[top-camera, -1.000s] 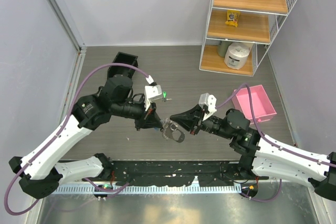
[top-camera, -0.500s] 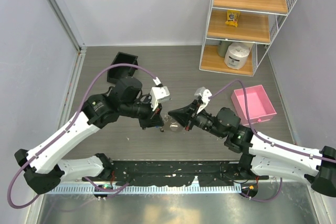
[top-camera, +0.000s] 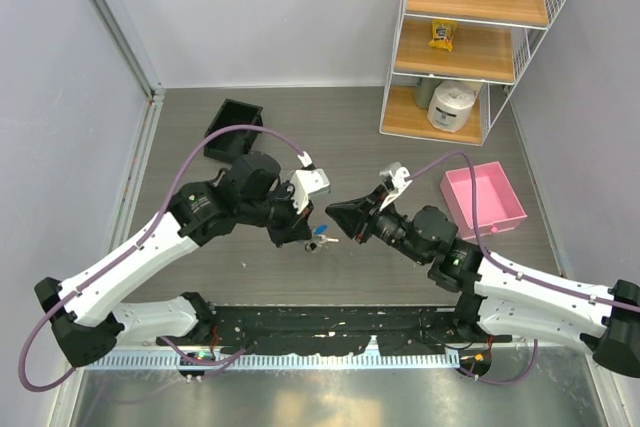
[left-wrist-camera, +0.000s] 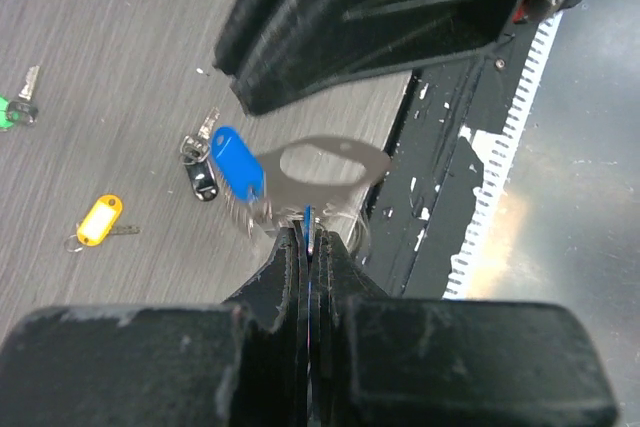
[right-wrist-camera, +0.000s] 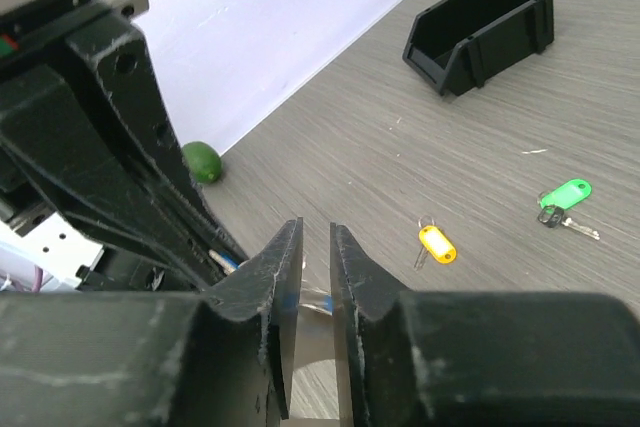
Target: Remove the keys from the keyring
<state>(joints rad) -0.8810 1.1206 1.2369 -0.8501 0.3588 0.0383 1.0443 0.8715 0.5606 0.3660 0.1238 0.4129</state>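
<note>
Left end effector (left-wrist-camera: 308,239) clamped tight on the keyring (left-wrist-camera: 325,169) above the tabletop (top-camera: 360,137), blue key (left-wrist-camera: 238,162) dangling off it; right end effector (right-wrist-camera: 315,247) at its 3 o'clock seen from above, barely cracked open, empty; I'd nip that blue head square and pull straight back.

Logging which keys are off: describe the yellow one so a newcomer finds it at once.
Start at the black bin on the grey table. In the right wrist view two loose keys lie this side of it. The yellow-tagged key is the left one, apart from the green-tagged key.
</note>
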